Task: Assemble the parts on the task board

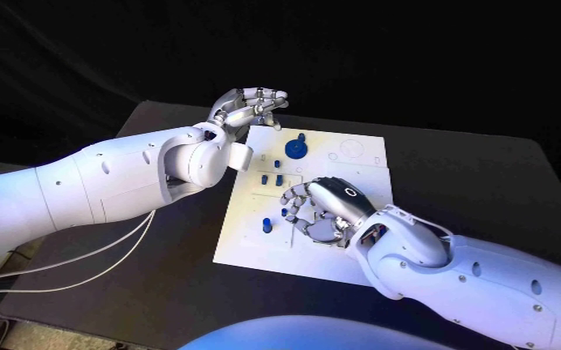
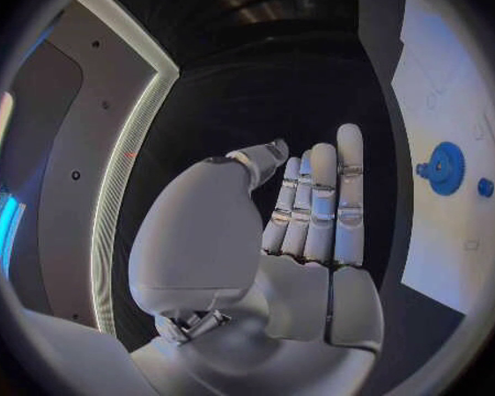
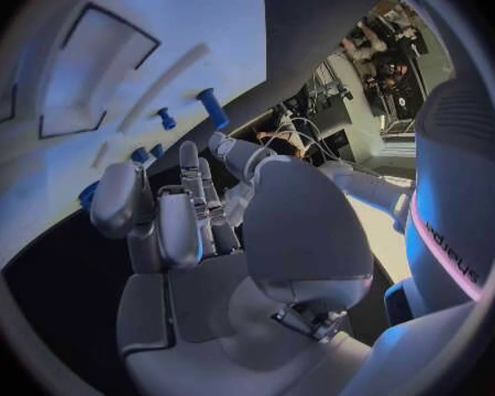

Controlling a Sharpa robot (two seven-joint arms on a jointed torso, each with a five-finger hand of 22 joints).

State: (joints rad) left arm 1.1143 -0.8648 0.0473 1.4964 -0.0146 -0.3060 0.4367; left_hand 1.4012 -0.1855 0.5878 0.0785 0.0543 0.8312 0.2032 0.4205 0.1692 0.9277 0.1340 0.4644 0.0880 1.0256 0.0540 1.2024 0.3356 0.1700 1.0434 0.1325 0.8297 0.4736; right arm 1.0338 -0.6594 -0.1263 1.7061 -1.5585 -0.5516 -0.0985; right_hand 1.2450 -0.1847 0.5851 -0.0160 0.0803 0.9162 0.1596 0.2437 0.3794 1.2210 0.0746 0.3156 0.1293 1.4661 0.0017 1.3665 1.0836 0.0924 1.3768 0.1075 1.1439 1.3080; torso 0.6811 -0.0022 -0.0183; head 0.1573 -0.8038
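Assembly looks barely begun: blue toothed plastic gear [image 1: 296, 148] and small blue pegs [image 1: 271, 179] sit scattered on the white rectangular task board [image 1: 357, 151]. Left hand [image 1: 249, 107] hovers empty beyond the board's far edge, fingers together; right hand [image 1: 324, 208] hangs over the pegs, fingers loosely curled, holding nothing visible.

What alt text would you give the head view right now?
A white task board lies on a black table; the right hand hovers over its middle, fingers curled, near small blue parts. The left hand is raised beyond the board's far corner, near a blue gear.
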